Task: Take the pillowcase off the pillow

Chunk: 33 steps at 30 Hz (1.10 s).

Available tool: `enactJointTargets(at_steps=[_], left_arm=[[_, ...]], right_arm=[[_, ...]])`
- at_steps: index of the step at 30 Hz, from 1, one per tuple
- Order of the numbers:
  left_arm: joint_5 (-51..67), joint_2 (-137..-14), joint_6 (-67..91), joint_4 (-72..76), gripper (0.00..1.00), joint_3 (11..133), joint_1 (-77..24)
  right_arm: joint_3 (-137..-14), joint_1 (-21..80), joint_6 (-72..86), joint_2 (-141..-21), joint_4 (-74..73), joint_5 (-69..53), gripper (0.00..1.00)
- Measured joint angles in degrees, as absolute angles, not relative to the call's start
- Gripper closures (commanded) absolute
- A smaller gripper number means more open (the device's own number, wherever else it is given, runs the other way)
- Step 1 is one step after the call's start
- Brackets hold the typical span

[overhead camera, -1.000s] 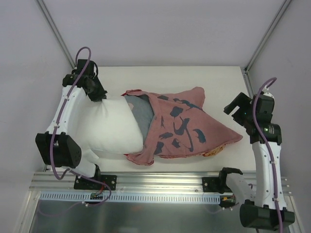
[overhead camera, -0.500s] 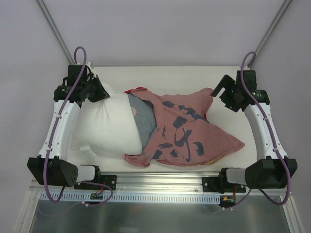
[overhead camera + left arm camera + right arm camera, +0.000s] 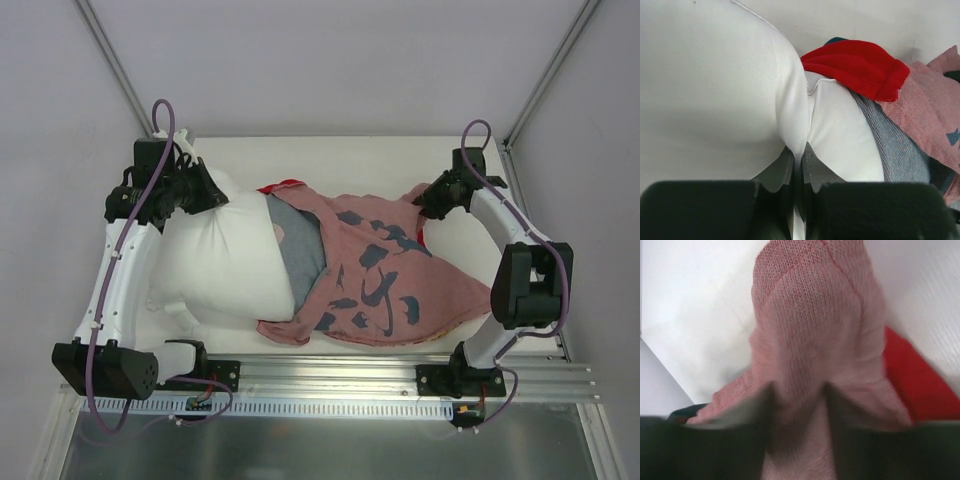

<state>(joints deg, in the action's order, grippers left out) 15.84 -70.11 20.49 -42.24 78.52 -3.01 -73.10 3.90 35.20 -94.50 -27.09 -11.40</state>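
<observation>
At the near edge, the two arm bases are bolted to a metal rail [image 3: 330, 375], and the pale desk [image 3: 370, 160] runs back from it. The pillowcase [image 3: 390, 280] lies across the middle and right of the desk. It is a slack dusty-pink cover with dark blue-grey brush characters [image 3: 375, 285] facing up, and its near hem lies close to the desk's front edge. The open mouth faces left, folded back enough to show the grey-blue lining [image 3: 298, 245].

The pillow [image 3: 220, 265] is partly in this cover. Its plump white left part is out in the open on the left of the desk, while its right end goes in under the lining and out of sight. How far in it reaches cannot be told.

Farther back, a red trim [image 3: 855, 65] bunches at the far lip of the mouth, resting on the white cushion. At the far left, the left claw [image 3: 207, 192] is pressed together on a pinched fold of the pillow's far corner. The wrist view shows white cloth squeezed between the two fingers.

At the far right, the right claw [image 3: 428, 200] is at the pillowcase's far corner. A raised hump of pink weave sits between its fingers, but that view is blurred. The fingers flank the cloth, and I cannot tell whether they have bitten on it.
</observation>
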Motion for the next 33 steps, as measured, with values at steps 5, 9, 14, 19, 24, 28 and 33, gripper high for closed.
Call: enactJointTargets(at_steps=[5,9,14,19,24,28,33], left_arm=[[16.3,-68.6,20.1,-42.2,1.0,77.9,-3.0],[16.3,-68.4,20.1,-42.2,1.0,77.8,-2.7],[24.5,-68.4,22.0,-42.2,1.0,77.1,3.5],[29.4,-68.3,23.0,-42.4,1.0,76.0,12.7],[28.8,-68.3,23.2,-42.1,1.0,75.9,17.4],[28.9,-68.3,23.4,-42.2,1.0,75.9,17.4],[28.8,-68.8,24.3,-43.6,1.0,77.3,18.3]], right_arm=[[-73.6,4.6,36.1,-95.2,-27.6,-8.8,0.99],[-73.6,4.2,34.8,-87.7,-29.9,-3.4,0.99],[-73.6,-0.9,33.3,-76.2,-33.4,-3.4,0.99],[-73.5,-9.3,30.4,-69.8,-34.4,-0.9,0.98],[-73.2,-15.5,28.3,-70.1,-36.1,0.4,0.99],[-72.7,-15.6,27.2,-71.4,-36.7,0.3,0.99],[-74.5,-16.0,26.0,-71.2,-39.4,0.2,0.99]])
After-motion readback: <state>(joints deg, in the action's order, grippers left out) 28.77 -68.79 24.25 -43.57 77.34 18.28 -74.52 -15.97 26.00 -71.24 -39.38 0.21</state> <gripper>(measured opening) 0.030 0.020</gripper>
